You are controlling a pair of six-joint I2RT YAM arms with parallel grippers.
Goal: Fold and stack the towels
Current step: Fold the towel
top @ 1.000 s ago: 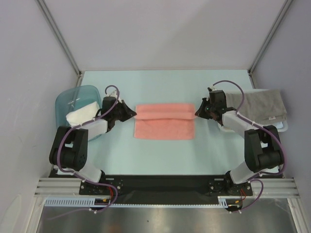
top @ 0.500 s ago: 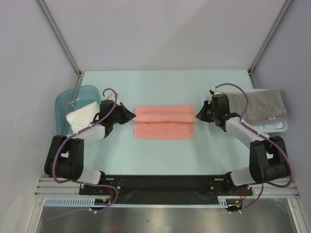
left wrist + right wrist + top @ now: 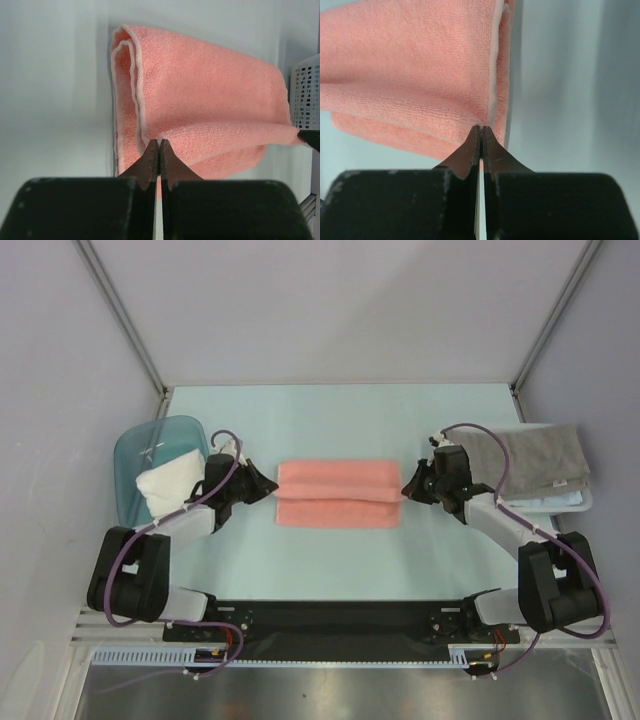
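Observation:
A salmon-pink towel (image 3: 338, 495) lies part-folded lengthwise in the middle of the table. My left gripper (image 3: 272, 483) is shut on the left end of its raised upper layer, whose edge is pinched between the fingertips (image 3: 150, 155). My right gripper (image 3: 405, 487) is shut on the right end of that layer, which shows as pink cloth (image 3: 420, 75) at its tips. A grey towel (image 3: 530, 458) lies folded at the right edge. A white towel (image 3: 168, 480) sits in the tub on the left.
The translucent blue tub (image 3: 145, 445) stands at the left edge beside my left arm. A white lattice basket (image 3: 306, 90) sits under the grey towel on the right, with a pale blue strip (image 3: 562, 498) at its near side. Grey walls enclose the table.
Both grippers have moved toward the near edge, drawing the pink towel's upper layer forward over the lower one. Less of the lower layer shows now.

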